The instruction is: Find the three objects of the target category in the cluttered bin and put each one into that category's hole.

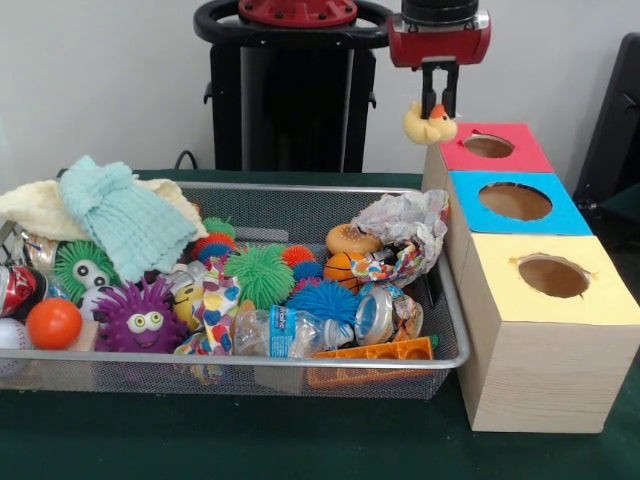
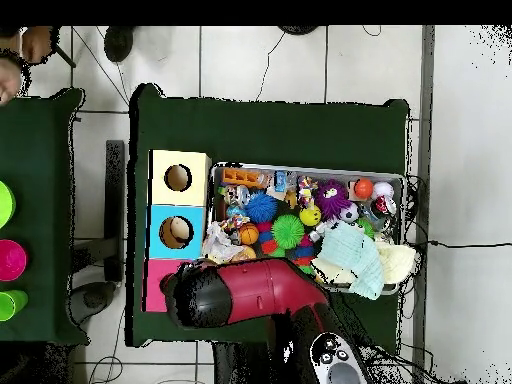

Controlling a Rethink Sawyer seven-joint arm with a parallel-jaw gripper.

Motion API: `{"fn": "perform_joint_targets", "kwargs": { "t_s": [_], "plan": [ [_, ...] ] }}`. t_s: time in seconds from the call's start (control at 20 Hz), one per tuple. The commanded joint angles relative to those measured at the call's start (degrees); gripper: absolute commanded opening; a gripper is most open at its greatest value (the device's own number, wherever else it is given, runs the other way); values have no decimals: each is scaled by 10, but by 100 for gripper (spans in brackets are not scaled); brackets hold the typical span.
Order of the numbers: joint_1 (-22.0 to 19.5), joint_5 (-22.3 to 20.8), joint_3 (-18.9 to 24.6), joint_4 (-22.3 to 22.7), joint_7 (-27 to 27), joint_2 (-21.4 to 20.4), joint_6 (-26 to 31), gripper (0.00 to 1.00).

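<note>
My gripper hangs from the top of the front view, shut on the yellow plush duck with an orange beak. The duck hangs in the air just left of the red-painted box and its round hole. The wire mesh bin is full of toys and stands left of the boxes. No tiger or bear shows in the clutter. In the overhead view my arm covers the gripper, the duck and most of the red box.
A blue box and a yellow box stand in a row in front of the red one. The bin holds spiky balls, an orange ball, a plastic bottle, crumpled paper and a mint cloth.
</note>
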Motion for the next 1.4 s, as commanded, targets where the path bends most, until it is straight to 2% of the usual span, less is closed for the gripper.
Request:
{"fn": "perform_joint_targets", "kwargs": {
  "t_s": [0.05,0.4,0.7,1.4],
  "plan": [
    [-6,23,-17,21,61,-9,11,0],
    [-12,7,-28,19,56,24,-10,0],
    [-6,28,-30,19,72,40,-9,0],
    [50,51,-58,16,108,49,-27,0]
  ]
}}
